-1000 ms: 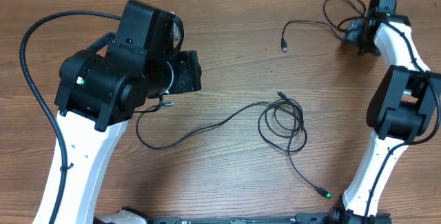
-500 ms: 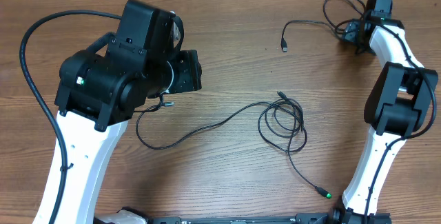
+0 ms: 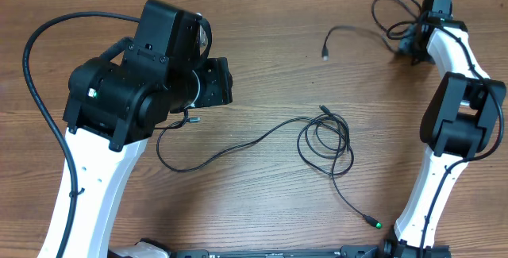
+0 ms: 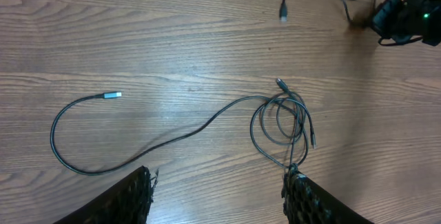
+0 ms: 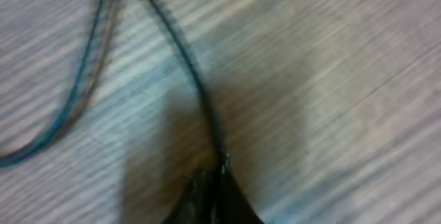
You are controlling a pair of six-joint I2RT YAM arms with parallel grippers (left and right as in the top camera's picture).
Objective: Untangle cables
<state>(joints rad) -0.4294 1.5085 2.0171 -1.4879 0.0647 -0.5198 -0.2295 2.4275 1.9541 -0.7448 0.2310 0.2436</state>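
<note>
One thin black cable [image 3: 361, 29] lies at the far right, its plug end [image 3: 325, 51] blurred. My right gripper [image 3: 407, 42] is down on it, and in the right wrist view the right gripper [image 5: 219, 172] is shut on this cable [image 5: 180, 52], which runs up and away from the fingertips. A second cable [image 3: 324, 141] lies in loose loops at the table's middle, with a long tail to a plug [image 3: 192, 118] under my left arm. In the left wrist view my left gripper [image 4: 219, 191] hangs open above the wood, the loops [image 4: 279, 122] just beyond its right finger [image 4: 306, 200].
A green-lit plug [image 3: 376, 224] ends the looped cable near the right arm's base. My left arm's thick black hose [image 3: 36, 48] arcs over the table's left side. A bluish strand [image 5: 72, 100] lies left of the held cable.
My right gripper has closed on the far-right cable, and that cable's free end has stirred and now looks blurred. The left arm and the looped cable have not moved.
</note>
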